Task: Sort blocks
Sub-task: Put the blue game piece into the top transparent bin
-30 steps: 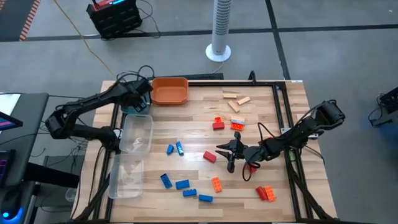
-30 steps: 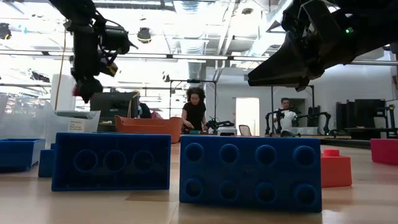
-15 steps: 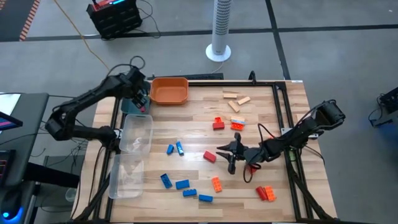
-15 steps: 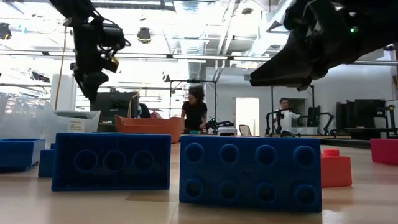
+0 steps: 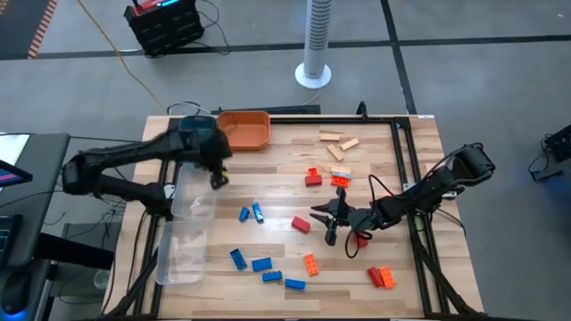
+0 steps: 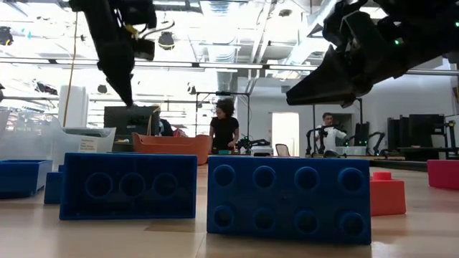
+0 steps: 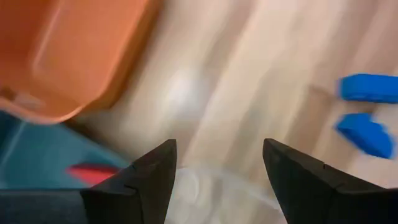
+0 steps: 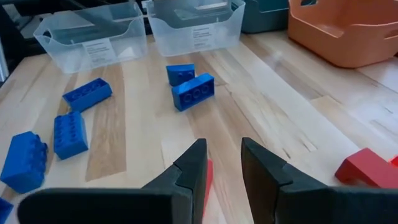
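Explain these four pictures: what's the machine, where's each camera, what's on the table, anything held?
Two dark robot arms work at a wooden table. One camera looks straight down, one sits at table height, and one rides on each wrist. The left gripper hangs with jaws apart and empty near the orange tray and over the clear trays. The right gripper hovers mid-table with narrow jaws, holding nothing visible, a red block just beside it. Loose blocks lie around: blue blocks near the front, orange blocks, tan wooden blocks at the back.
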Robot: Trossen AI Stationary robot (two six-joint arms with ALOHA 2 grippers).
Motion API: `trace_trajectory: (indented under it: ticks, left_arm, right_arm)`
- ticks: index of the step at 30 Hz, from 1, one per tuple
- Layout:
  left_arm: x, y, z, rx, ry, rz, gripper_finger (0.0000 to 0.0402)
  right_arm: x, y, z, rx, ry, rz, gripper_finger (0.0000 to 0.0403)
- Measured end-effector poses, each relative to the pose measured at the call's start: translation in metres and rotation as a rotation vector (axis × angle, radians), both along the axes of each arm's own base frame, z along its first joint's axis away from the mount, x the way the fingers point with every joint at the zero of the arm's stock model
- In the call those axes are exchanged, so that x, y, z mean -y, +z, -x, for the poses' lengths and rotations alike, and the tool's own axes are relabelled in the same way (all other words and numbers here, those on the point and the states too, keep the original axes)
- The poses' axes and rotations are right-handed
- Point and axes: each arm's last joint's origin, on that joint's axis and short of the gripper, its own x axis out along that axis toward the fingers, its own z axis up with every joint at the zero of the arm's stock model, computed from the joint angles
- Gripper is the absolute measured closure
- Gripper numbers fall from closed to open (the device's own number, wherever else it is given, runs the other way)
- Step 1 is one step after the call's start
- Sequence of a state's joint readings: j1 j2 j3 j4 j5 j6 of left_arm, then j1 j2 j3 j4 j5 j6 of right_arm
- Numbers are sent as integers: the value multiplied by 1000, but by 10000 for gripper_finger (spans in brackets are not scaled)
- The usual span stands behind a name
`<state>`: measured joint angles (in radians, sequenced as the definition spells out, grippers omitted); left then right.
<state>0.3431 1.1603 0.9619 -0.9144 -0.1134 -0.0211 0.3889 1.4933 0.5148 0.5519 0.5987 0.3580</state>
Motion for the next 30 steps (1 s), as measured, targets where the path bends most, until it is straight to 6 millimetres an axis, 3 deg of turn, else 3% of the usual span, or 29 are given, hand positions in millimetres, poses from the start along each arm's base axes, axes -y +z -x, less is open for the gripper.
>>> trace_trajectory:
  ticks: [5,11,17,22,25,30]
  left_arm:
    - [50,2,-16,62,-166,28,169]
    - [83,0,-28,150,-100,127,169]
    - [113,-28,-47,55,-57,169,169]
    - [134,-49,-69,6,-32,94,169]
    - [139,-46,-86,-3,-139,32,169]
    - [146,-43,-111,-79,-487,-109,169]
  right_arm:
    - [0,0,0,-3,0,1,294]
    - [0,-1,0,-6,0,3,294]
    - [0,-1,0,-6,0,1,294]
    - [0,-1,0,-9,0,4,294]
    - [0,-1,0,-13,3,12,294]
    - [0,-2,1,-18,3,14,294]
